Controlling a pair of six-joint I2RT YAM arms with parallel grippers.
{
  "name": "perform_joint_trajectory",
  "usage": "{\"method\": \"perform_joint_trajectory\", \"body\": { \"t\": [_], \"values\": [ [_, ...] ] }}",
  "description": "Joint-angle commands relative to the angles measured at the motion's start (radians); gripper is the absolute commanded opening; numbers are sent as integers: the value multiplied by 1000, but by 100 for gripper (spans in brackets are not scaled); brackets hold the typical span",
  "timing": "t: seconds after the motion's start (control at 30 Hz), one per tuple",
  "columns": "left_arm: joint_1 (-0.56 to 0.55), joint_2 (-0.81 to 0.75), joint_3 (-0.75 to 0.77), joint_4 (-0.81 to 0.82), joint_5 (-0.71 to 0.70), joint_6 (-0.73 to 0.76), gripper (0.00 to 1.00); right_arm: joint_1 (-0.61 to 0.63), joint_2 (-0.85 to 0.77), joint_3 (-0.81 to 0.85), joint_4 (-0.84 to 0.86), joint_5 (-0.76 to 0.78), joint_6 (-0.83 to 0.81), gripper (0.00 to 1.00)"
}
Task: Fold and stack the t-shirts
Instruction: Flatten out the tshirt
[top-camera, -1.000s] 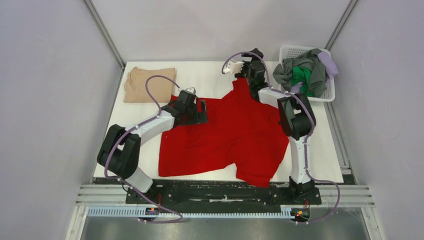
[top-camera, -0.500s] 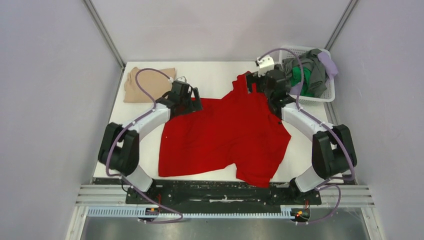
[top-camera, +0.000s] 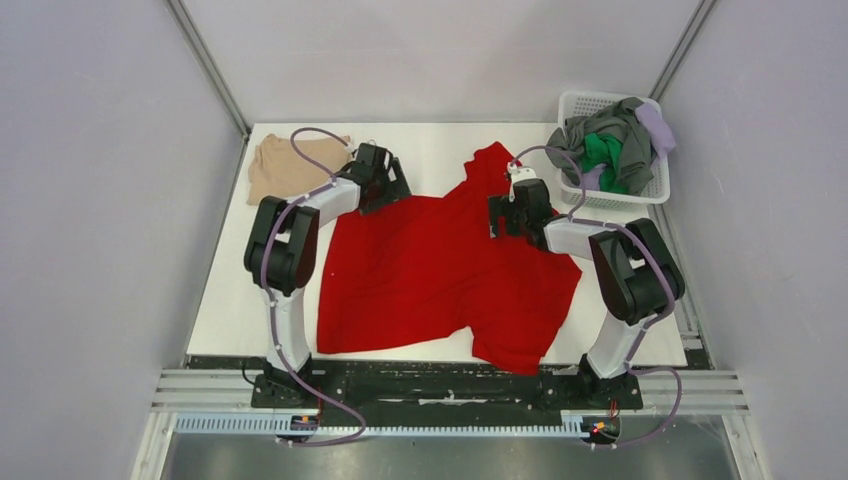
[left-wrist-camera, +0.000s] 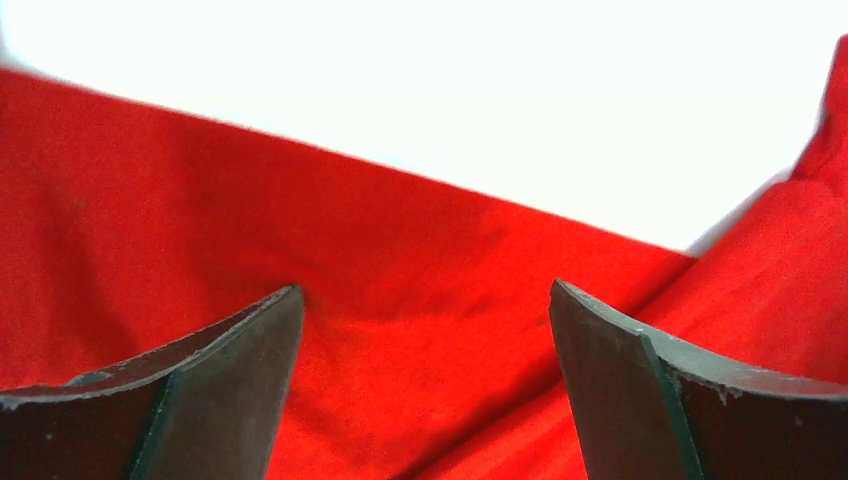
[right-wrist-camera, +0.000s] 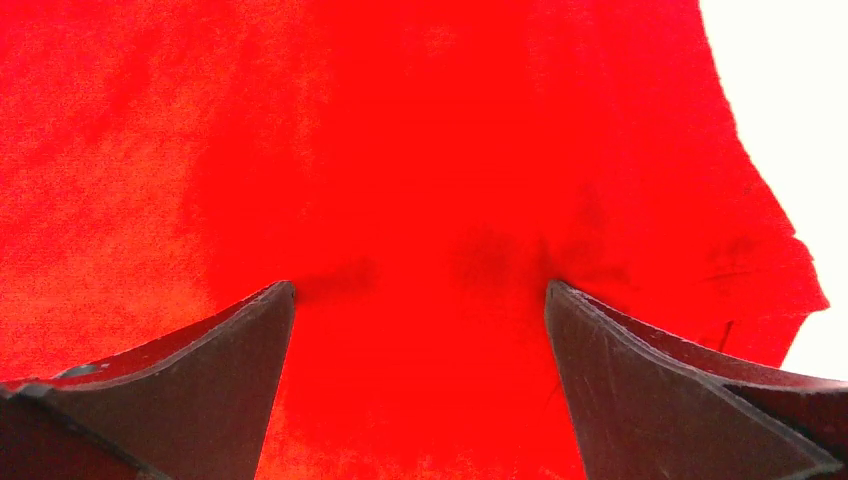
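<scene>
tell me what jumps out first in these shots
The big red t-shirt sprawls rumpled across the table's middle, with the left gripper and right gripper open over its far half. A white basket heaped with grey, green and lavender shirts sits far right; a folded beige t-shirt lies far left.

Big bright red cloth t-shirt (top-camera: 440, 270) looks soft and matt, finely napped up close; folded beige cloth t-shirt (top-camera: 285, 165) equally dull; white mesh basket (top-camera: 572, 100) shows smooth plastic; white tabletop (top-camera: 430, 150) flat, matt.

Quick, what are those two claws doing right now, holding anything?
Left gripper: open, holding nothing, above the red t-shirt.
Right gripper: open, holding nothing, above it too.
</scene>
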Motion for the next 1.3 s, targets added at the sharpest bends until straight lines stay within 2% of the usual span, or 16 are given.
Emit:
{"method": "perform_joint_trajectory", "body": {
  "t": [0.0,0.2,0.4,0.7,0.87,0.97,1.07,1.17,1.27],
  "values": [
    [3,101,63,-43,-13,-42,100,-9,49,39,-10,120,50,98],
    [5,199,181,-146,-106,-76,100,-33,75,18,-9,150,100,98],
    [20,353,442,-307,-118,-128,99,-64,97,33,4,119,109,98],
    [73,546,798,-426,-42,-159,100,-87,111,61,50,69,109,98],
    [80,629,957,-430,14,-152,100,-90,130,107,72,-1,32,98],
    [79,591,972,-430,30,-130,100,-88,81,101,75,-23,-2,98],
    [73,481,918,-430,25,-90,100,-76,-25,68,71,-8,-26,98],
    [49,302,799,-429,-4,-45,100,-38,-160,10,51,27,-65,98],
    [6,68,590,-424,-86,-14,100,11,-292,-58,5,76,-78,98]
  ]
}}
